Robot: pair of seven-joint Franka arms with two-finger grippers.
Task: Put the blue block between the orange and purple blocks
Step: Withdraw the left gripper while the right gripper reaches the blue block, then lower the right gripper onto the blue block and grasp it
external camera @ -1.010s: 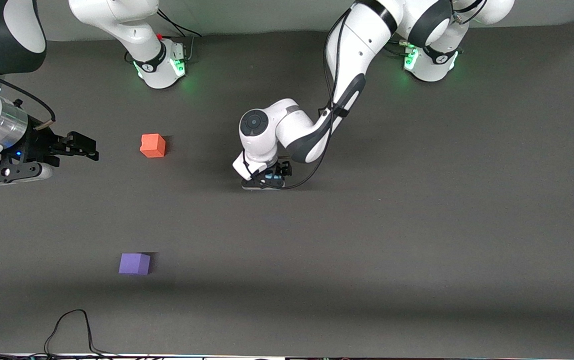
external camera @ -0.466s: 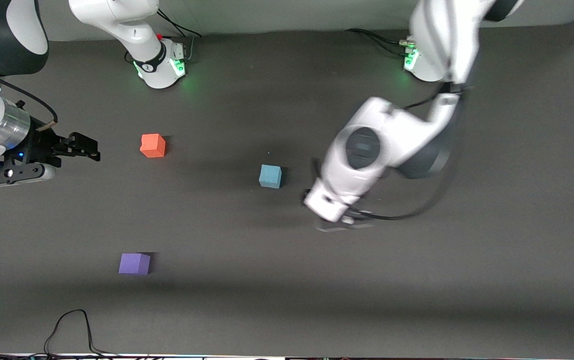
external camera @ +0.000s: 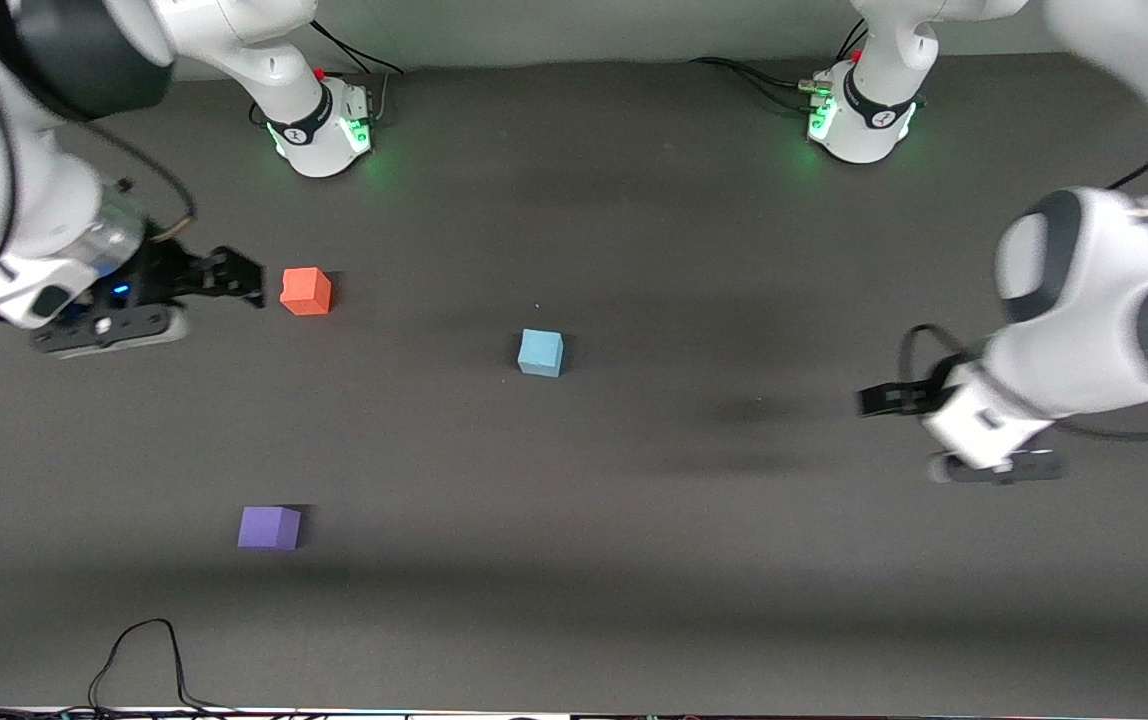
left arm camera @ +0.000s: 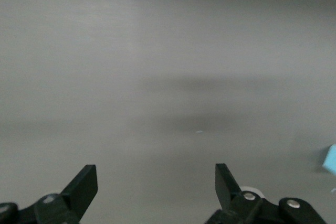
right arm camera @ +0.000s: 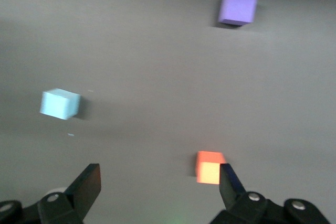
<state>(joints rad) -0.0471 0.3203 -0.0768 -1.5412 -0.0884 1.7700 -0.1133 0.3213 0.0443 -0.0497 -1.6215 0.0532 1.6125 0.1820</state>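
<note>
The blue block point(external camera: 540, 352) stands alone mid-table, toward the left arm's end from both other cubes. The orange block point(external camera: 306, 291) is farther from the front camera than the purple block point(external camera: 269, 527). My right gripper point(external camera: 252, 283) is open and empty, high above the table on the side of the right arm's end. In the right wrist view the orange block point(right arm camera: 210, 167) lies far below one fingertip of my right gripper point(right arm camera: 160, 184), with the blue block point(right arm camera: 60, 104) and purple block point(right arm camera: 238, 7) farther off. My left gripper point(external camera: 866, 400) is open and empty over bare mat.
The dark mat point(external camera: 694, 580) covers the table. The arm bases point(external camera: 319, 130) stand at the back edge. A black cable point(external camera: 144, 650) loops at the front edge near the right arm's end. In the left wrist view my left gripper point(left arm camera: 156, 182) is over bare mat, with the blue block point(left arm camera: 331, 159) at the frame's edge.
My left gripper let go of the blue block and swung away toward the left arm's end. My right gripper moved toward the middle, still high above the table. The blocks stayed put.
</note>
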